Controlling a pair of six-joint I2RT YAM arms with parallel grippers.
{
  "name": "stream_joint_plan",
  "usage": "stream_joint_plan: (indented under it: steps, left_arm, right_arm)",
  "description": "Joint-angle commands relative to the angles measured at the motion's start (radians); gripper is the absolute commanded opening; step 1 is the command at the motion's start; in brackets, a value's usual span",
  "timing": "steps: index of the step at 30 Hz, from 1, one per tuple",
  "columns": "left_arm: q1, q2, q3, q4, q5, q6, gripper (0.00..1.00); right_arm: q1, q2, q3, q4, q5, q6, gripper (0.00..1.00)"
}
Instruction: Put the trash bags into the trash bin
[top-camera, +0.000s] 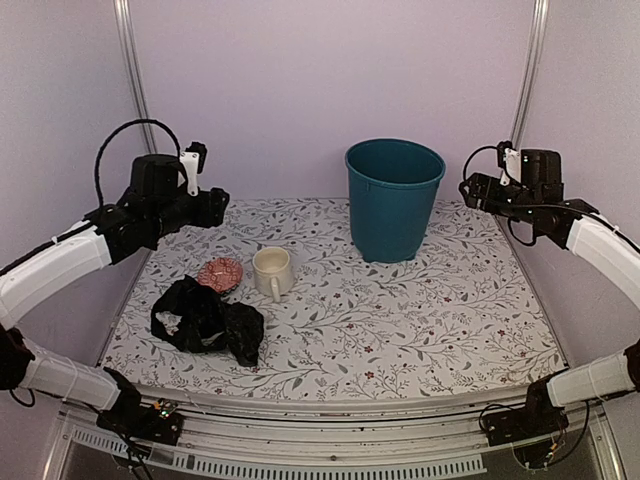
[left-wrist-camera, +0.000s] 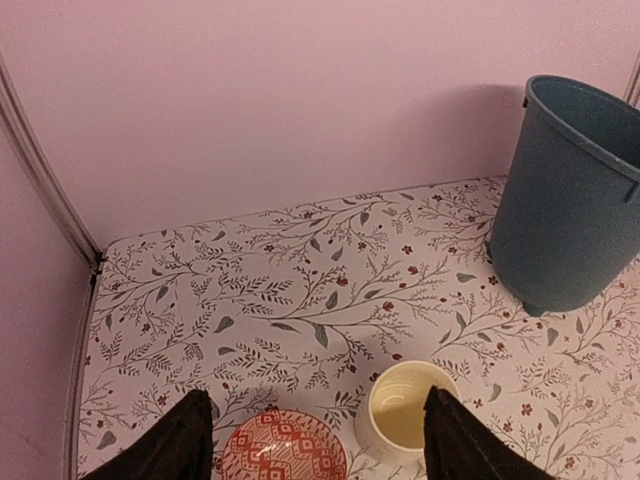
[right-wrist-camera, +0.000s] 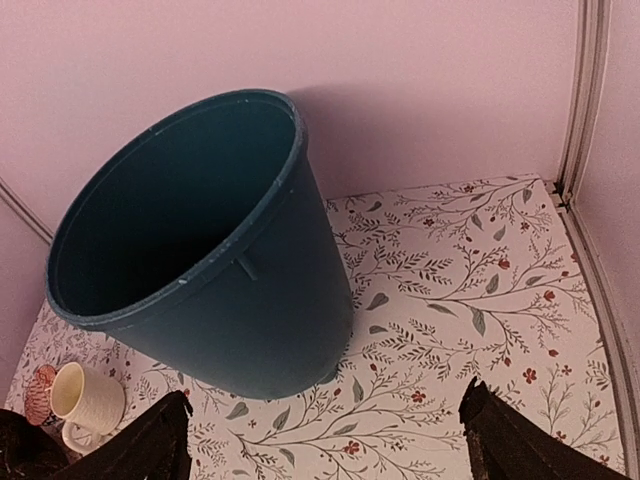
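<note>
Teal bin (top-camera: 393, 198), black bag (top-camera: 207, 321), floral tablecloth (top-camera: 420, 320)

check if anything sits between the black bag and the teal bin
Yes. The cream mug stands roughly on the straight line from the black trash bag to the teal bin, with the red patterned dish just beside it. A lifted carry would likely clear both.

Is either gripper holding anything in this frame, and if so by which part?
Nothing is held. The left gripper and right gripper are both open and empty; the black trash bag lies crumpled on the table, untouched.
</note>
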Motion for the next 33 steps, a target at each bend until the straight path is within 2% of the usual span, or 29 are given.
stream_joint_plan:
  steps: [1, 5, 11, 14, 23, 33]
  left_arm:
    - [0.000, 0.023, 0.035, -0.056, 0.072, -0.034, 0.73]
    - [-0.018, 0.041, 0.042, -0.094, 0.128, -0.046, 0.73]
    - [-0.069, 0.067, 0.046, -0.147, 0.253, -0.029, 0.58]
    - [-0.109, 0.082, 0.049, -0.176, 0.288, -0.032, 0.56]
    - [-0.194, 0.078, 0.033, -0.199, 0.328, -0.096, 0.67]
    - [-0.201, 0.073, 0.049, -0.157, 0.317, -0.170, 0.68]
  right_arm:
    - [-0.030, -0.037, -0.051, -0.019, -0.090, 0.070, 0.95]
    - [-0.048, -0.024, -0.071, -0.054, -0.119, 0.075, 0.97]
    - [-0.062, 0.036, -0.028, -0.130, -0.160, 0.094, 0.91]
    - [-0.065, 0.072, 0.015, -0.152, -0.162, 0.097, 0.90]
    - [-0.071, 0.258, 0.235, -0.175, -0.260, 0.136, 0.85]
    - [-0.105, 0.393, 0.454, -0.197, -0.211, 0.157, 0.79]
